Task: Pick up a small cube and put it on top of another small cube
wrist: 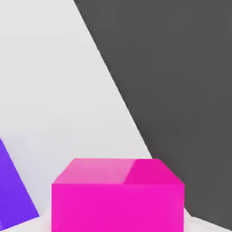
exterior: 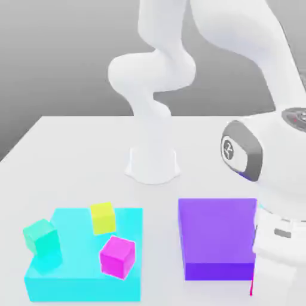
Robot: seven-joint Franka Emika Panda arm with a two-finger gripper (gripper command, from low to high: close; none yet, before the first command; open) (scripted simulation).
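The tool [wrist: 118,225] pinches the pink cube [wrist: 118,207], which the hand view crops. Towards five o'clock in the exterior view, the white arm [exterior: 281,173] hides all but a pink sliver of it and covers one side of the purple block [exterior: 215,230]. The arm itself is cut off by the frame. Where the cube's underside sits, I cannot tell.

Behind the pale grey worktop [exterior: 89,167], 1 plain backdrop [exterior: 66,60] fades from lighter grey down to darker grey.
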